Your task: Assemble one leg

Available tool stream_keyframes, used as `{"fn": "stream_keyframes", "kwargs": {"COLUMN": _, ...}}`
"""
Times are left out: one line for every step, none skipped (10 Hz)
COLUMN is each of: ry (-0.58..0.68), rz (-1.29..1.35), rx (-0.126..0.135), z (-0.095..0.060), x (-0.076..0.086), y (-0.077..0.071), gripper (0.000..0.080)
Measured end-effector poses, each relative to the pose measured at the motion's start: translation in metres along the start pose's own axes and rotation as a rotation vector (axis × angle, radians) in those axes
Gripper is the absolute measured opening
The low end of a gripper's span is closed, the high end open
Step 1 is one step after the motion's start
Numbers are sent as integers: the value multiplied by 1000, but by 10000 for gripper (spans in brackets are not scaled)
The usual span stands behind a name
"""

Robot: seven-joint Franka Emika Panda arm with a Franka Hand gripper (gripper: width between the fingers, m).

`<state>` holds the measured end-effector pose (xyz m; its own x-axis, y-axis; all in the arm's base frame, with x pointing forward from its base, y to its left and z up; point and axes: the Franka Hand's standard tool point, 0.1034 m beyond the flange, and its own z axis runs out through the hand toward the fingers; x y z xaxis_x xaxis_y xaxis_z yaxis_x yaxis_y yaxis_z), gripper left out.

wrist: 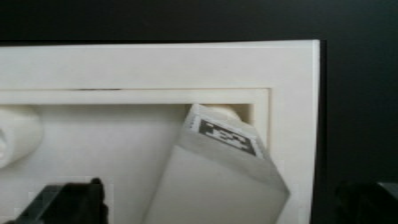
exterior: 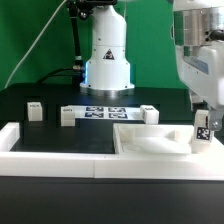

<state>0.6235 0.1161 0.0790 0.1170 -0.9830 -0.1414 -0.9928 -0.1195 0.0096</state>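
A white leg (exterior: 201,132) with a black-and-white tag stands tilted at the near right corner of the large white panel (exterior: 145,142). My gripper (exterior: 203,112) hangs right over its top. In the wrist view the leg (wrist: 222,160) rises from the panel's recessed corner (wrist: 160,75) up between my fingers. The dark left finger (wrist: 71,205) stands apart from the leg's side, with a gap showing. The jaws look open around the leg. Three more legs lie on the black table: one (exterior: 35,108), a second (exterior: 67,115) and a third (exterior: 150,113).
The marker board (exterior: 105,112) lies in front of the robot base (exterior: 106,60). White border rails (exterior: 40,150) run along the front and the exterior view's left. A round peg (wrist: 11,140) stands on the panel near the leg.
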Motion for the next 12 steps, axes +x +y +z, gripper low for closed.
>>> {"fn": "stream_keyframes", "kwargs": {"ry": -3, "rz": -141, "rx": -18, "z": 0, "x": 1, "y": -1, "gripper": 649}}
{"fn": "stream_keyframes", "kwargs": {"ry": -2, "rz": -251, "rx": -21, "z": 0, "x": 0, "y": -2, "gripper": 649}}
{"fn": "stream_keyframes", "kwargs": {"ry": 5, "rz": -358, "rx": -25, "z": 0, "x": 1, "y": -2, "gripper": 649}}
{"fn": "stream_keyframes", "kwargs": {"ry": 16, "rz": -448, "rx": -34, "z": 0, "x": 0, "y": -2, "gripper": 649}}
{"fn": "stream_keyframes", "kwargs": {"ry": 39, "rz": -522, "rx": -42, "z": -2, "x": -3, "y": -3, "gripper": 649}}
{"fn": "stream_keyframes", "kwargs": {"ry": 64, "rz": -600, "rx": -53, "z": -4, "x": -6, "y": -4, "gripper": 649}}
{"fn": "stream_keyframes", "kwargs": {"ry": 78, "rz": -647, "rx": -52, "z": -9, "x": -8, "y": -6, "gripper": 649}}
{"fn": "stream_keyframes", "kwargs": {"ry": 85, "rz": -713, "rx": -42, "z": -12, "x": -6, "y": -9, "gripper": 649}}
{"fn": "stream_keyframes", "kwargs": {"ry": 96, "rz": -740, "rx": -24, "z": -12, "x": -4, "y": -12, "gripper": 649}}
{"fn": "stream_keyframes", "kwargs": {"ry": 106, "rz": -816, "rx": -13, "z": -10, "x": 1, "y": -13, "gripper": 649}}
{"fn": "stream_keyframes", "kwargs": {"ry": 118, "rz": -841, "rx": 1, "z": -8, "x": 3, "y": -13, "gripper": 649}}
{"fn": "stream_keyframes", "kwargs": {"ry": 120, "rz": -912, "rx": -4, "z": -6, "x": 3, "y": -12, "gripper": 649}}
